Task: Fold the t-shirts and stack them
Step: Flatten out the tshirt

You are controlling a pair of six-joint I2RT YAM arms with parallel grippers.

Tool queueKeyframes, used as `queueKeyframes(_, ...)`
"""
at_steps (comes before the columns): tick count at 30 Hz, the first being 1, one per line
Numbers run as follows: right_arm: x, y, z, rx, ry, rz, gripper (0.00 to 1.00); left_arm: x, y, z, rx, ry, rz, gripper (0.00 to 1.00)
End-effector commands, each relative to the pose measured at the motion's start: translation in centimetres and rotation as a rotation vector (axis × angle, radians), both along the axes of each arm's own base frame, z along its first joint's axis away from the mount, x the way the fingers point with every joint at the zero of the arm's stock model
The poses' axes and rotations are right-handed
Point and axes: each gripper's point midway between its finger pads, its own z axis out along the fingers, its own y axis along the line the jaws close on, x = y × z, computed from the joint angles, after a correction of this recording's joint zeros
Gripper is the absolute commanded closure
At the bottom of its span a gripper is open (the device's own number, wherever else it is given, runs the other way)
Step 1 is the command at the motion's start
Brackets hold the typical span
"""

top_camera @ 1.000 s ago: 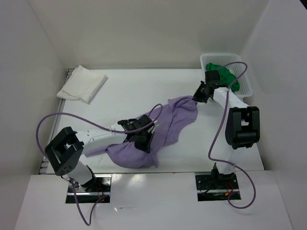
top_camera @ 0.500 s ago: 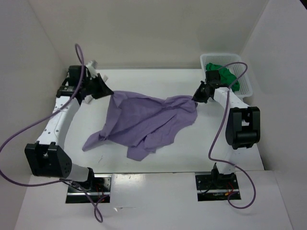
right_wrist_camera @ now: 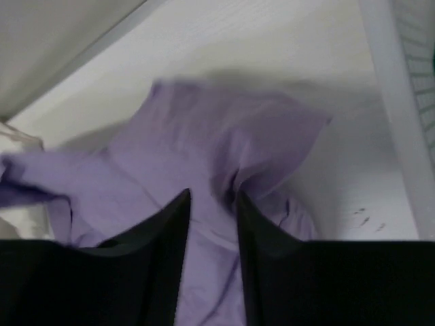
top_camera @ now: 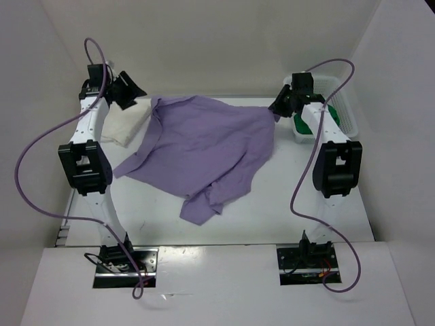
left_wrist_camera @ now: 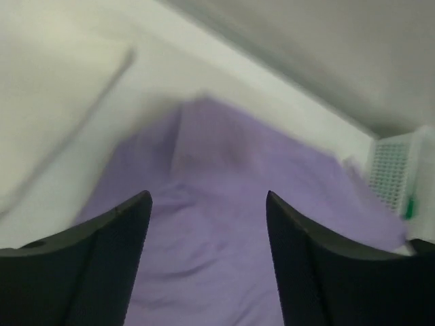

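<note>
Table [top_camera: 285, 204] under lilac shirt [top_camera: 204, 146], spread rumpled. White shirt [top_camera: 126, 125] folded, beside its far-left corner. Basket [top_camera: 348, 117] beside far-right corner, green shirt [top_camera: 301, 127] inside. Left gripper [top_camera: 132, 92] near far-left corner, fingers spread, empty. Right gripper [top_camera: 275, 109] has just let go of far-right corner.

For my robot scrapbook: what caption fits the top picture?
Right gripper lets go of a spread soft lilac-purple cloth t-shirt; left gripper hangs open.

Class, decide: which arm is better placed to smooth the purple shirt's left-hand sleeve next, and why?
Probably left: the left claw is open, beside the white shirt on that side. The right claw has just let go of the purple shirt at its right edge.
</note>
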Motion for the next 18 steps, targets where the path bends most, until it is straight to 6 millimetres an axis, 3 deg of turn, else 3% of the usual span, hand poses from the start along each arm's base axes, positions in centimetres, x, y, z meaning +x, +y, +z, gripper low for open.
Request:
queueKeyframes(1,-2.5,0.1,3.0,-0.077,-0.026,-0.007,0.58,-2.2,2.3,2.0,0.104,-0.030,0.098,0.19)
queueKeyframes(2,-3.4,1.0,2.9,-0.076,-0.035,0.011,0.45,-3.2,2.3,1.5,0.108,-0.020,0.105,0.00)
queueKeyframes(4,-5.7,1.8,1.9,-0.068,-0.022,0.025,0.38,-5.2,1.9,0.5,0.112,-0.022,0.092,0.00)
queueKeyframes(5,-8.3,2.3,-0.1,-0.059,0.027,0.037,0.36,-8.3,0.2,-1.7,0.105,0.027,0.066,0.00)
queueKeyframes(6,-9.8,3.5,-1.0,-0.048,0.048,0.065,0.35,-9.6,-0.5,-2.5,0.111,0.034,0.059,0.00)
queueKeyframes(7,-11.9,4.0,-3.7,-0.032,0.115,0.070,0.35,-11.5,-0.7,-1.6,0.146,0.006,0.071,0.00)
queueKeyframes(9,-14.4,5.8,-4.1,0.016,0.135,0.115,0.43,-14.3,-1.4,-3.8,0.157,0.051,0.061,0.03)
queueKeyframes(10,-16.4,6.8,-6.1,0.042,0.195,0.116,0.52,-16.5,-1.3,-5.3,0.172,0.082,0.066,0.16)
queueKeyframes(11,-17.5,7.5,-6.1,0.076,0.199,0.128,0.56,-17.8,-0.8,-6.4,0.192,0.124,0.091,0.21)
queueKeyframes(14,-20.2,8.2,-8.8,0.096,0.267,0.105,0.58,-20.3,0.8,-8.4,0.266,0.172,0.163,0.26)
queueKeyframes(15,-21.1,8.3,-10.1,0.086,0.301,0.111,0.54,-20.7,1.0,-9.1,0.272,0.191,0.169,0.26)
queueKeyframes(17,-21.6,8.4,-11.1,0.078,0.330,0.117,0.49,-20.9,1.3,-10.7,0.284,0.237,0.178,0.20)
queueKeyframes(18,-22.1,8.0,-12.3,0.060,0.353,0.105,0.46,-21.2,1.5,-12.4,0.294,0.287,0.181,0.14)
